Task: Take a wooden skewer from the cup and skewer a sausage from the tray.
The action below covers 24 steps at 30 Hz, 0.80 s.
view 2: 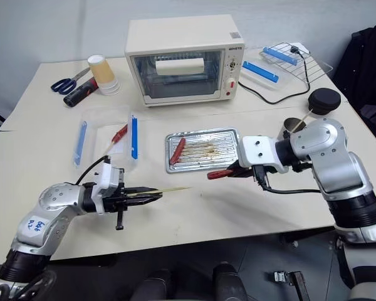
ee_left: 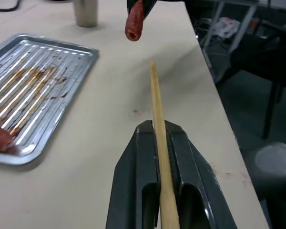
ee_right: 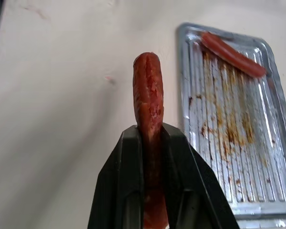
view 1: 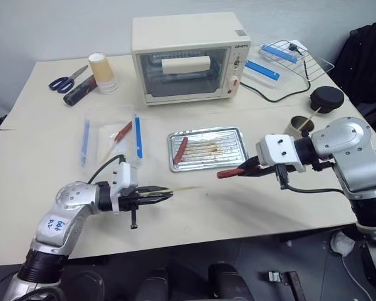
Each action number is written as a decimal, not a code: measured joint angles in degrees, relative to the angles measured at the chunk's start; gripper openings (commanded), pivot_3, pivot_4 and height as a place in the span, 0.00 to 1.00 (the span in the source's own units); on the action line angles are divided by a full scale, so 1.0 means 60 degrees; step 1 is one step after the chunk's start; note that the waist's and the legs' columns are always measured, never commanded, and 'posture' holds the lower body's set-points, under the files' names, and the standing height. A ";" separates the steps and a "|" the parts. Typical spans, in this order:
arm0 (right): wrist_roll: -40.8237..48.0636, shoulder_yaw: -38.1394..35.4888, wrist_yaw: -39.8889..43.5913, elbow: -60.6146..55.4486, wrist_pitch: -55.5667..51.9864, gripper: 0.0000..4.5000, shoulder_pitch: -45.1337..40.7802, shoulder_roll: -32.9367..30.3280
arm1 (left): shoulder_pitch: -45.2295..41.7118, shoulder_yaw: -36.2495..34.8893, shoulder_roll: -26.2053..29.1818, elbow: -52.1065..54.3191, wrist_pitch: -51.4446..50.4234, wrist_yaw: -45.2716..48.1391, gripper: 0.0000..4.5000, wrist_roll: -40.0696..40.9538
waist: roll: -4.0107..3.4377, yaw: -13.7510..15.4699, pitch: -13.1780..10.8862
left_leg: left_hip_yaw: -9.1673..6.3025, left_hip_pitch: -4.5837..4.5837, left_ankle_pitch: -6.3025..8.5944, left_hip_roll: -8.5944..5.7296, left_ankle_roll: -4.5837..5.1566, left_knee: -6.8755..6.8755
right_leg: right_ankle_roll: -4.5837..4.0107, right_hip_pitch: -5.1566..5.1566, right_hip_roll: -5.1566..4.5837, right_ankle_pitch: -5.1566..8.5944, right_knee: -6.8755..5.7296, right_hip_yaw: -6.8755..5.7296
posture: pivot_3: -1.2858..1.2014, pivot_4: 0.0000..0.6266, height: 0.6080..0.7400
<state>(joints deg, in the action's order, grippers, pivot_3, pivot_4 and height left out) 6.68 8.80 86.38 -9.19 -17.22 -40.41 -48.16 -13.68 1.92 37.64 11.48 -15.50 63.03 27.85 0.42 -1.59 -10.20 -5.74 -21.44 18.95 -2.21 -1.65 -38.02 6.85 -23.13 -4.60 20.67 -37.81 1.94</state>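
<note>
The 2 head views look forward and down from above the near edge of the table (view 1: 44,157), sharing the whole top up to the oven (view 1: 185,56) at upper centre; the left wrist view sits close behind the wooden skewer (ee_left: 157,119); the right wrist view hangs near above the tray (ee_right: 238,119).

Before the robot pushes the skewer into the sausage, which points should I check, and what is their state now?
1. Left end effector shut on the wooden skewer: ok.
2. Right end effector shut on the sausage, free end sticking out: ok.
3. Skewer tip bare, nothing on it yet: ok.
4. Tip lined up with the sausage end: not ok; in the left wrist view the sausage hangs off to one side.
5. Second sausage lies in the tray, out of the way: ok.
6. Grip firm enough for piercing: cannot tell.
</note>
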 measured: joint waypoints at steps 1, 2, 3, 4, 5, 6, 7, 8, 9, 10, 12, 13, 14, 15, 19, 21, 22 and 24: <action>0.0131 0.0000 -0.0030 -0.0244 -0.0212 0.08 0.0000 -0.0004 | -0.0078 0.0066 -0.0019 -0.0073 0.0001 0.0057 0.00 -0.0021 | 0.0000 0.0001 0.0000 | -0.0001 0.0000 0.0000 0.0000 0.0000 0.0000 | 0.0000 0.0000 -0.0001 0.0000 0.0000 0.0000 | 0.52 0.24 1.00; 0.0285 0.0000 -0.0087 -0.0449 -0.0463 0.08 -0.0001 -0.0006 | -0.0117 0.0115 -0.0075 -0.0135 0.0001 0.0085 0.00 -0.0046 | 0.0001 0.0007 0.0000 | -0.0001 -0.0001 0.0000 -0.0001 0.0001 0.0000 | 0.0000 0.0000 -0.0002 0.0000 0.0001 0.0000 | 0.52 0.24 1.00; 0.0386 0.0000 -0.0140 -0.0597 -0.0651 0.08 0.0000 -0.0010 | -0.0149 0.0166 -0.0137 -0.0176 0.0001 0.0100 0.00 -0.0063 | 0.0001 0.0018 0.0000 | -0.0001 -0.0001 0.0001 -0.0002 0.0002 0.0000 | 0.0000 0.0000 -0.0003 0.0000 0.0001 -0.0001 | 0.52 0.24 1.00; 0.0471 0.0000 -0.0176 -0.0717 -0.0780 0.08 0.0000 -0.0024 | -0.0202 0.0213 -0.0211 -0.0204 -0.0003 0.0103 0.00 -0.0065 | 0.0001 0.0027 -0.0001 | -0.0002 -0.0004 0.0001 -0.0003 0.0003 -0.0002 | 0.0000 0.0000 -0.0003 0.0000 0.0002 -0.0002 | 0.52 0.24 1.00; 0.0513 0.0005 -0.0191 -0.0775 -0.0867 0.08 0.0000 -0.0061 | -0.0260 0.0234 -0.0269 -0.0208 -0.0003 0.0102 0.00 -0.0065 | 0.0002 0.0030 -0.0001 | -0.0002 -0.0004 0.0001 -0.0003 0.0003 -0.0003 | 0.0000 0.0000 -0.0004 0.0000 0.0002 -0.0002 | 0.52 0.24 1.00; 0.0546 0.0012 -0.0218 -0.0815 -0.0924 0.08 0.0001 -0.0124 | -0.0317 0.0232 -0.0297 -0.0208 -0.0003 0.0100 0.00 -0.0064 | 0.0001 0.0035 -0.0001 | -0.0002 -0.0005 0.0001 -0.0003 0.0003 -0.0005 | 0.0000 0.0000 -0.0004 0.0000 0.0002 -0.0002 | 0.52 0.24 1.00; 0.0589 0.0012 -0.0252 -0.0837 -0.0967 0.08 0.0001 -0.0176 | -0.0338 0.0225 -0.0297 -0.0215 -0.0003 0.0100 0.00 -0.0064 | 0.0001 0.0040 -0.0001 | -0.0003 -0.0004 0.0001 -0.0004 0.0003 -0.0005 | 0.0000 0.0000 -0.0005 0.0000 0.0002 -0.0002 | 0.52 0.24 1.00; 0.0612 0.0012 -0.0293 -0.0856 -0.1030 0.08 0.0018 -0.0221 | -0.0349 0.0224 -0.0300 -0.0235 -0.0003 0.0100 0.00 -0.0064 | 0.0002 0.0042 -0.0001 | -0.0003 -0.0004 0.0001 -0.0004 0.0003 -0.0005 | 0.0000 0.0000 -0.0005 0.0000 0.0002 -0.0002 | 0.52 0.24 1.00; 0.0638 0.0012 -0.0344 -0.0864 -0.1107 0.08 0.0048 -0.0259 | -0.0352 0.0222 -0.0316 -0.0264 -0.0003 0.0100 0.00 -0.0063 | 0.0002 0.0041 -0.0001 | -0.0003 -0.0005 0.0001 -0.0004 0.0003 -0.0005 | 0.0000 0.0000 -0.0005 0.0000 0.0002 -0.0002 | 0.52 0.24 1.00; 0.0678 0.0012 -0.0385 -0.0864 -0.1159 0.08 0.0087 -0.0281 | -0.0352 0.0222 -0.0340 -0.0306 -0.0003 0.0101 0.00 -0.0061 | 0.0002 0.0042 -0.0001 | -0.0002 -0.0005 0.0001 -0.0004 0.0003 -0.0005 | 0.0000 0.0000 -0.0005 0.0000 0.0002 -0.0002 | 0.52 0.24 1.00; 0.0723 0.0012 -0.0450 -0.0864 -0.1236 0.08 0.0147 -0.0308 | -0.0352 0.0218 -0.0399 -0.0374 -0.0003 0.0101 0.00 -0.0057 | 0.0002 0.0041 -0.0001 | -0.0003 -0.0005 0.0001 -0.0004 0.0003 -0.0005 | 0.0000 0.0000 -0.0004 0.0000 0.0002 -0.0002 | 0.52 0.24 1.00; 0.0733 0.0012 -0.0479 -0.0863 -0.1265 0.08 0.0192 -0.0353 | -0.0351 0.0215 -0.0439 -0.0383 -0.0003 0.0101 0.00 -0.0051 | 0.0002 0.0041 -0.0001 | -0.0003 -0.0005 0.0001 -0.0004 0.0003 -0.0005 | 0.0000 0.0000 -0.0004 0.0000 0.0002 -0.0002 | 0.52 0.24 1.00; 0.0758 0.0012 -0.0496 -0.0862 -0.1275 0.08 0.0231 -0.0401 | -0.0351 0.0214 -0.0459 -0.0382 -0.0003 0.0101 0.00 -0.0034 | 0.0002 0.0041 -0.0001 | -0.0003 -0.0004 0.0001 -0.0004 0.0003 -0.0004 | 0.0000 0.0000 -0.0004 0.0000 0.0002 -0.0002 | 0.52 0.24 1.00; 0.0791 0.0012 -0.0514 -0.0860 -0.1281 0.08 0.0254 -0.0442 | -0.0351 0.0208 -0.0463 -0.0383 -0.0003 0.0099 0.00 -0.0024 | 0.0002 0.0042 -0.0001 | -0.0003 -0.0005 0.0001 -0.0003 0.0003 -0.0004 | 0.0000 0.0000 -0.0004 0.0000 0.0002 -0.0002 | 0.52 0.24 1.00; 0.0904 0.0011 -0.0587 -0.0863 -0.1307 0.08 0.0345 -0.0477 | -0.0350 0.0120 -0.0544 -0.0382 -0.0011 0.0045 0.00 0.0001 | 0.0002 0.0032 -0.0001 | -0.0003 -0.0004 0.0001 -0.0001 0.0003 -0.0003 | 0.0000 0.0000 -0.0002 0.0000 0.0002 -0.0003 | 0.52 0.24 1.00; 0.1017 0.0011 -0.0666 -0.0866 -0.1382 0.08 0.0470 -0.0476 | -0.0349 0.0054 -0.0664 -0.0382 -0.0065 -0.0035 0.00 0.0046 | 0.0002 0.0039 -0.0001 | -0.0003 -0.0005 0.0001 -0.0003 0.0003 -0.0005 | 0.0000 0.0000 -0.0003 0.0000 0.0001 -0.0002 | 0.52 0.24 1.00; 0.1039 0.0011 -0.0691 -0.0877 -0.1407 0.08 0.0473 -0.0477 | -0.0349 0.0052 -0.0678 -0.0381 -0.0096 -0.0065 0.00 0.0067 | 0.0002 0.0038 -0.0001 | -0.0002 -0.0004 0.0001 -0.0003 0.0003 -0.0005 | 0.0000 0.0000 -0.0004 0.0000 0.0002 -0.0002 | 0.52 0.24 1.00; 0.1094 0.0011 -0.0749 -0.0920 -0.1452 0.08 0.0496 -0.0477 | -0.0349 0.0049 -0.0720 -0.0379 -0.0133 -0.0106 0.00 0.0117 | 0.0002 0.0040 -0.0001 | -0.0003 -0.0004 0.0001 -0.0002 0.0003 -0.0005 | 0.0000 0.0000 -0.0003 0.0000 0.0001 -0.0003 | 0.52 0.24 1.00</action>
<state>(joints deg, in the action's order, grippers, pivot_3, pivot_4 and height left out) 13.24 8.86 81.89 -14.71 -25.94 -37.43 -51.02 -15.77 2.21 33.32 9.21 -16.30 62.39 28.56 0.43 -1.35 -10.21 -5.76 -21.47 18.96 -2.22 -1.63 -38.05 6.85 -23.13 -4.62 20.67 -37.81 1.93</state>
